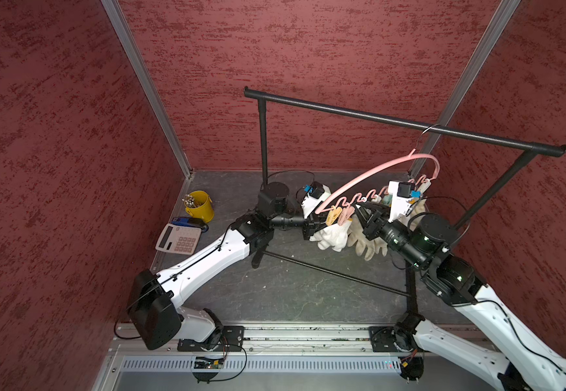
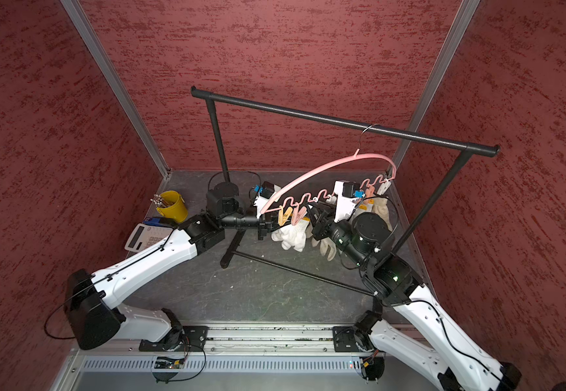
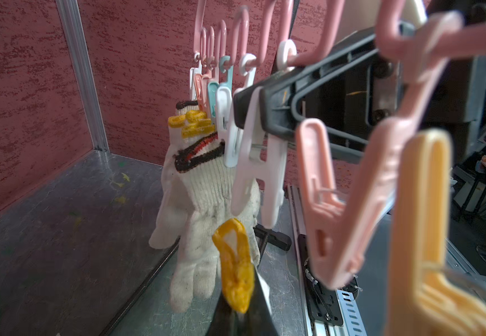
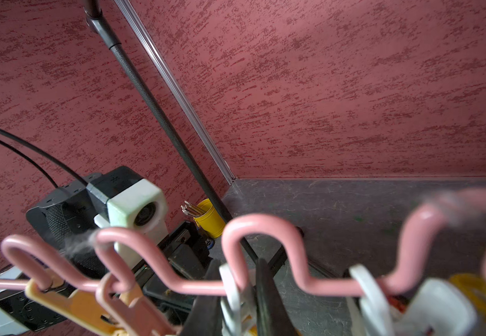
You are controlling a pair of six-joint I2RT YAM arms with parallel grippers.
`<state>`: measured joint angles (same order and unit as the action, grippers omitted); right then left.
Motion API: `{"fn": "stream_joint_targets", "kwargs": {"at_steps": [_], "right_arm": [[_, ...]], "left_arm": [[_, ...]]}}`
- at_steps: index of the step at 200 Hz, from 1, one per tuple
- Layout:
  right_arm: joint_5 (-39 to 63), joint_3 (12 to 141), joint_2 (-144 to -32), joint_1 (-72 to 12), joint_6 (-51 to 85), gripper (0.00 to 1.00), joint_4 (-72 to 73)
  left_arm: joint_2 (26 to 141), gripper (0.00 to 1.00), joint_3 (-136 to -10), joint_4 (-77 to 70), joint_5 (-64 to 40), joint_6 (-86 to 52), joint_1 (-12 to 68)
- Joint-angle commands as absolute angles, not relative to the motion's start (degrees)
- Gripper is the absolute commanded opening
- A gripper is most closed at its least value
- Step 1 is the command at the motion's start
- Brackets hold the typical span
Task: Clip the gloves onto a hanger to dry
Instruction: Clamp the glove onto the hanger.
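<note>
The pink hanger (image 1: 376, 167) hangs by its hook from the black rack. Several gloves (image 3: 206, 197) hang clipped in pastel clothespins along its wavy bar (image 4: 253, 227). My left gripper (image 3: 240, 308) is shut on the yellow cuff (image 3: 234, 261) of a white glove (image 1: 334, 237), under the orange clothespin (image 3: 422, 232) and pink clothespin (image 3: 329, 209). My right gripper (image 4: 237, 293) is shut on the handles of a white clothespin (image 3: 253, 163) on the bar. Its black fingers (image 3: 279, 96) press either side. A cream glove (image 1: 366, 245) dangles below it.
The black garment rack (image 1: 393, 120) spans the back, and its base bar (image 1: 335, 274) crosses the grey floor. At the left wall stand a yellow cup of pencils (image 1: 200, 206), a calculator (image 1: 178, 238) and a blue object (image 1: 186, 222). Red walls close three sides.
</note>
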<state>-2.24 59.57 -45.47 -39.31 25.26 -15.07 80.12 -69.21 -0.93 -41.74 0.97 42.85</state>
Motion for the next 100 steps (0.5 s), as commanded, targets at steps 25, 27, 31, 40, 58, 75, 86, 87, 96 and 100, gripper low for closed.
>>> {"fn": "stream_joint_targets", "kwargs": {"at_steps": [25,27,31,40,58,75,86,87,96,100], "right_arm": [[-1.49,59.82,-44.3,-38.94,25.39,0.0,-15.81],[-1.54,59.78,-44.3,-38.94,25.38,0.0,-15.75],[-1.58,59.65,-44.27,-38.94,25.38,0.0,-15.59],[-1.5,59.5,-44.3,-38.89,25.49,0.0,-15.4],[-1.16,59.24,-44.38,-38.71,25.74,0.0,-15.03],[-0.58,59.21,-44.65,-38.51,25.88,0.0,-14.86],[-0.07,58.99,-44.8,-38.41,26.05,0.0,-14.6],[-0.04,58.98,-44.81,-38.36,26.03,0.0,-14.55],[0.32,58.72,-44.82,-38.28,26.27,0.0,-14.34],[0.49,58.56,-44.78,-38.24,26.42,0.0,-14.18]], "left_arm": [[80.71,0.0,-72.53,-2.24,-44.01,2.36,43.73],[80.76,0.0,-72.45,-2.12,-44.0,2.5,43.72],[80.62,0.0,-72.46,-2.03,-44.09,2.83,43.72],[80.51,0.0,-72.29,-1.85,-44.16,3.37,43.74],[80.16,0.0,-72.33,-1.5,-44.56,4.55,43.77],[79.98,0.0,-72.4,-1.44,-44.29,5.23,43.77],[79.93,0.0,-72.44,-1.66,-44.21,5.51,43.77],[79.96,0.0,-72.43,-1.71,-44.21,5.52,43.77],[79.91,0.0,-72.66,-1.67,-44.21,5.6,43.77],[80.06,0.0,-72.73,-1.67,-44.21,5.66,43.77]]}}
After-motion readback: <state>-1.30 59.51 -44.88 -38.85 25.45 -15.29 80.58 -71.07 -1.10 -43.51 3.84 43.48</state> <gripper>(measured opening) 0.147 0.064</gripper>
